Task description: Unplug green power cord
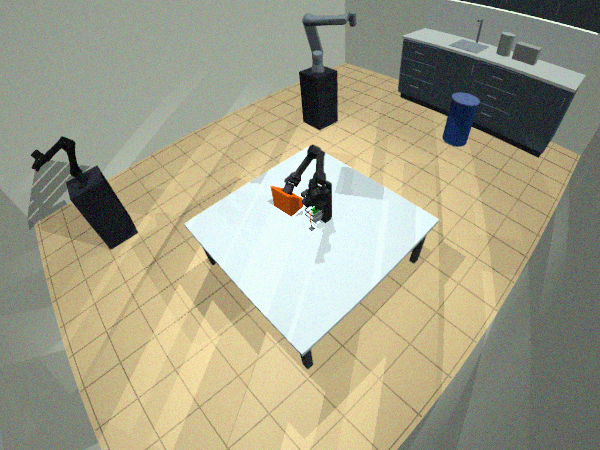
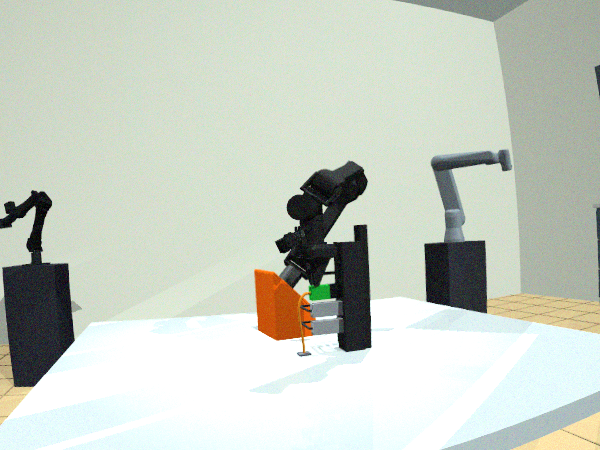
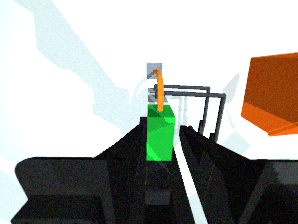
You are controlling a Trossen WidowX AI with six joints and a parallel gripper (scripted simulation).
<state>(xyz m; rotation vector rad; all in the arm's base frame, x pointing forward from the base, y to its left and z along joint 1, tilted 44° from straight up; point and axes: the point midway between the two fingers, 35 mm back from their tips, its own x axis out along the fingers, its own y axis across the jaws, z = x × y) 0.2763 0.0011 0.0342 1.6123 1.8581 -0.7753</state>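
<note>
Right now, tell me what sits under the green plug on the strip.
Two grey plugs stacked below the green plug, all in the black strip. An orange cord hangs beside them. Their prongs are hidden.

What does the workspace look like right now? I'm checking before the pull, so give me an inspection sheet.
Surface: white table, carries the items below.
Job's things: green plug seated in upright black power strip, above two grey plugs.
Working arm's base: orange block beside the strip.
Grippers: gripper partly open, straddling the green plug.
Cables: orange cord hangs from plug to table.
Surroundings: two other arms, blue barrel, counter.
</note>
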